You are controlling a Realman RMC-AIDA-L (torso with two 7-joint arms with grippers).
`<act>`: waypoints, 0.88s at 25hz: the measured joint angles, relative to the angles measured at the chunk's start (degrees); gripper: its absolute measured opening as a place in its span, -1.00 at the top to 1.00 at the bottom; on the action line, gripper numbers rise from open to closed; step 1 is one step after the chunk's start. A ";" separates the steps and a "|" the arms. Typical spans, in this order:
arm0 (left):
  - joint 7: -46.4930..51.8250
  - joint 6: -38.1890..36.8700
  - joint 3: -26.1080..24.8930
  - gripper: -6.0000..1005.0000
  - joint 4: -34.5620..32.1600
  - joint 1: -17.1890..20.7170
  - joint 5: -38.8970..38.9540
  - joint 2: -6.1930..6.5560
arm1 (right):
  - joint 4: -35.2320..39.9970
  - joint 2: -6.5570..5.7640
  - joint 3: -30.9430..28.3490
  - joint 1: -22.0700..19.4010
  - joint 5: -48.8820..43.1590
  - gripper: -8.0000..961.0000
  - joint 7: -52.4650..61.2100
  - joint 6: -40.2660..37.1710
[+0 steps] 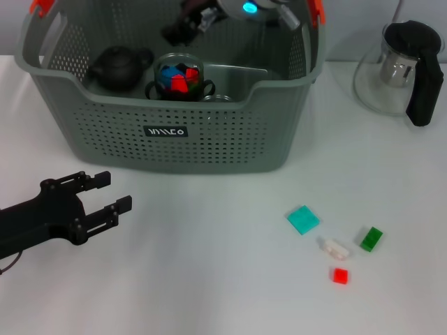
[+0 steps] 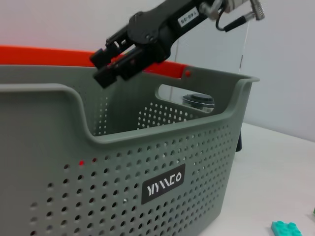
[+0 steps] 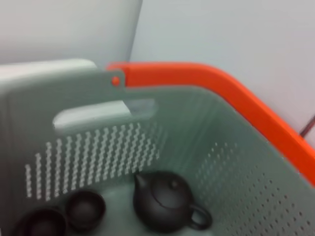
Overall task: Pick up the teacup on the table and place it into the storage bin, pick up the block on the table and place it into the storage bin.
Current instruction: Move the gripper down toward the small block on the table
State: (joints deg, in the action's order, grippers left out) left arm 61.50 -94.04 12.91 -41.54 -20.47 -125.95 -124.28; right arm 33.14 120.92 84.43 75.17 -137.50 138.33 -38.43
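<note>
Two end effectors | right end effector (image 1: 183, 28) over storage bin (image 1: 174, 132), apart, empty

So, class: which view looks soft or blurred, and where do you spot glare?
Right wrist view: soft throughout, the dark teapot and storage bin walls smeared. Head view: sharp, with glare on the glass pot. Left wrist view: the bin's logo label is crisp.
</note>
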 joint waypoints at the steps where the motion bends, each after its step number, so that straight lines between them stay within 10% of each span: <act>1: 0.01 0.01 0.00 -0.23 0.02 0.00 0.00 -0.03 | 4.33 -0.11 -0.10 -2.37 0.78 -0.03 -0.03 -1.50; 10: 0.23 -0.04 -0.01 -0.23 0.07 0.00 0.01 -0.09 | 48.72 -0.78 -6.66 -33.11 22.84 -0.19 -12.74 -19.88; 16: 0.13 -0.05 0.13 -0.22 0.15 -0.27 0.01 -0.04 | 47.87 -0.94 -18.18 -45.84 44.92 -0.18 -29.43 -37.33; 22: 0.23 0.00 0.08 -0.23 0.14 -0.32 0.00 0.00 | 42.15 -2.69 -30.46 -48.57 41.74 -0.18 -34.59 -61.17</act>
State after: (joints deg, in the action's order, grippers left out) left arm 61.73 -94.04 12.99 -41.40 -20.79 -125.95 -124.27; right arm 75.30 118.23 53.96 26.60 -95.75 103.74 -99.60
